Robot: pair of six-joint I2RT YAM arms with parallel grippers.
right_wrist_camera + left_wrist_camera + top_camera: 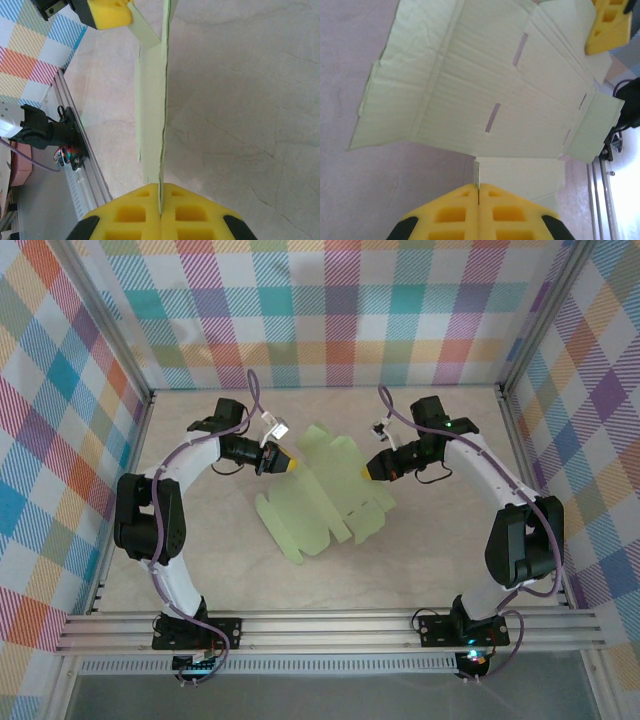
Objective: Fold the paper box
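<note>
The left tool (285,462) is pressed fully together, its yellow fingers (450,215) pinching a small side flap of the paper box (320,505). From its own wrist camera the flap comes straight out from the closed tips (478,187), and beyond it the pale green sheet (495,90) spreads wide and unfolded, scored with creases and cut with a few narrow slots (492,117).

Across from it the right tool (372,470) is also clamped tight, gripping the opposite edge of the same sheet. In the right wrist view the card (152,125) runs away from the tips (160,200) edge-on, a thin green line reaching toward the other tool's yellow finger at the far end.

So the sheet hangs stretched between the two tools, with its larger rounded flaps fanning out on the side nearer the arm bases, over the pale marbled counter (400,570). Past that, an aluminium rail (330,625) runs along the counter's near edge, and plaid walls (350,310) close the other sides.
</note>
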